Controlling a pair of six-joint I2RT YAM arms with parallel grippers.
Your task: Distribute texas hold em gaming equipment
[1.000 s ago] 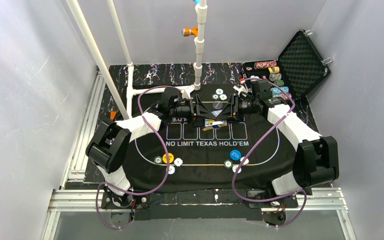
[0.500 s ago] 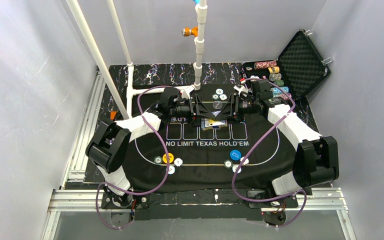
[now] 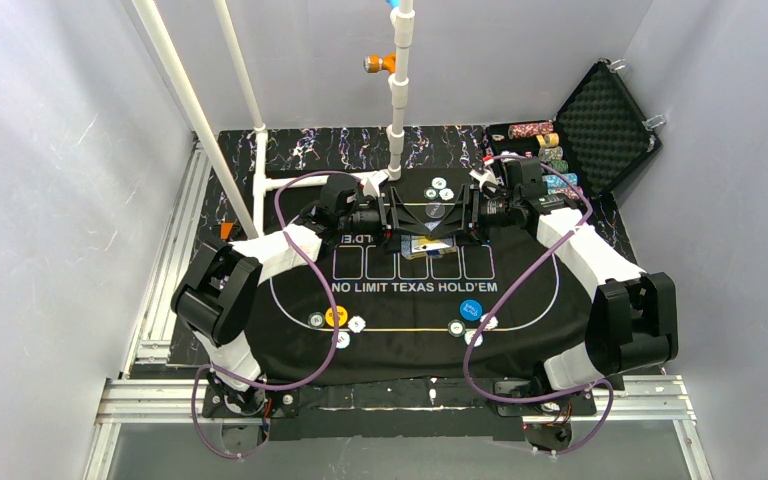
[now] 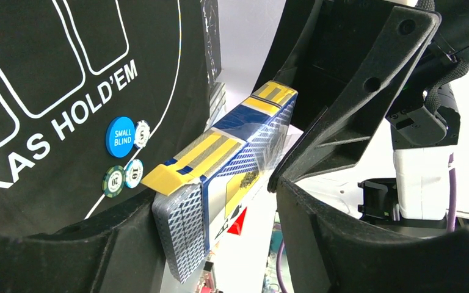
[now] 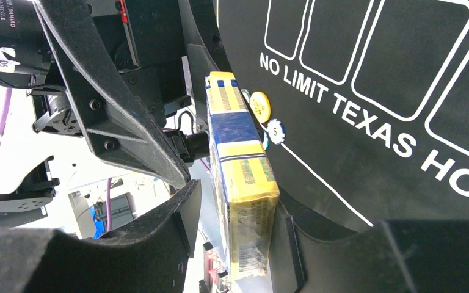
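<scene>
Right claw [image 5: 238, 210] is being eased apart now: a second ago it was clamped tight, and daylight can be seen between one pad and the pack of cards [image 5: 239, 131]. Left claw [image 4: 217, 195] is kept about half-open around the same pack, which looks pinched between its pads. The pack is held off the mat [image 3: 410, 345], over its far middle, between the two claws. A handover from right to left is judged to be under way. No cards have yet been dealt out towards the near chips [image 3: 357, 324].

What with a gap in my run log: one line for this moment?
left hand: grips card deck | right hand: open around it
</scene>
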